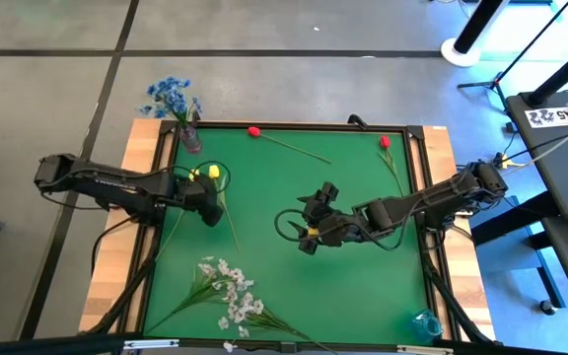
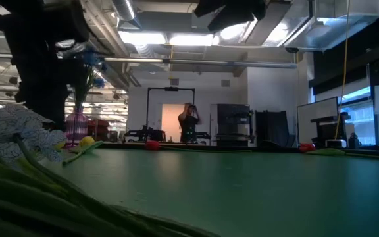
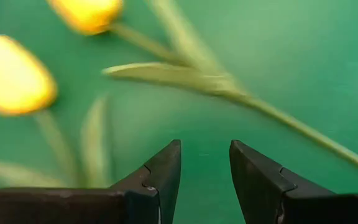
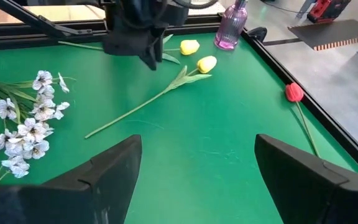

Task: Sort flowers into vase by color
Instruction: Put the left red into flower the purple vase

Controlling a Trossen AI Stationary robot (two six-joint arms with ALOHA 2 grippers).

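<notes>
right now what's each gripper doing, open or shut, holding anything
Left gripper: open, empty, over the yellow tulips.
Right gripper: open, empty, at mid-table.

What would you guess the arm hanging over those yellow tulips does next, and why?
Probably the left pincer moves off the tulips and down toward the white flowers. Its fingers are open and empty just above the green mat, with the white flowers close by. The right pincer waits open at mid-table.
</notes>
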